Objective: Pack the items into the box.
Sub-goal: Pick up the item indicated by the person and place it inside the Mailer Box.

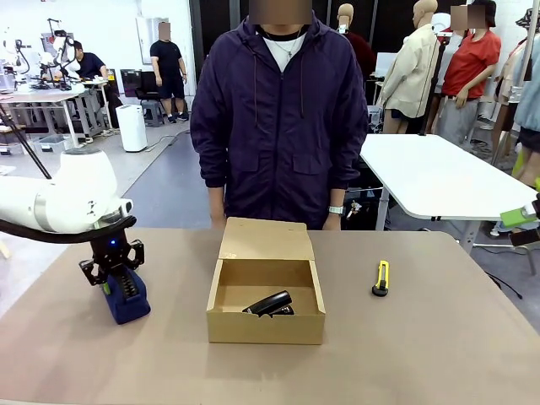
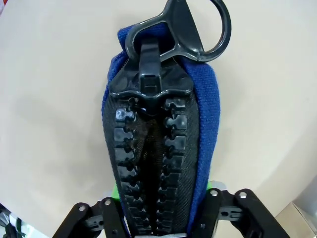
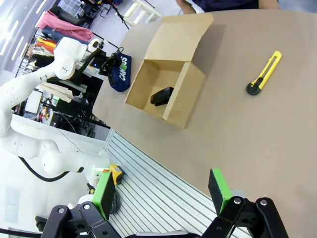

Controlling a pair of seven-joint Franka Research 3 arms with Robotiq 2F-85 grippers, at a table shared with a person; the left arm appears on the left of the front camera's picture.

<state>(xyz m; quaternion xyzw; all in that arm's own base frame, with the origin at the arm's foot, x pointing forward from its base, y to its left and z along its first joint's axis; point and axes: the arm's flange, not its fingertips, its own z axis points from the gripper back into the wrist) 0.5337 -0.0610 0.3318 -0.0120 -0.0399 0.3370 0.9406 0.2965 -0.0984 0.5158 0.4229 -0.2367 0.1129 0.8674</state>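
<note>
Here, the brown table (image 1: 439, 337) fills the lower frame. The open cardboard box (image 1: 266, 325) sits at centre. At lower left the navy pouch (image 1: 131, 305) stands on edge, and the left gripper (image 1: 114, 281) straddles its zip top; whether it pinches cannot be told. The right gripper (image 3: 161, 191) gapes wide, empty. A black stapler-like tool (image 1: 268, 304) lies inside the box. The yellow-and-black utility knife (image 1: 381, 278) lies to its right.

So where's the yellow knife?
In the front view, the yellow knife lies on the table on the robot's right side, just right of the open box, not touching it.
</note>
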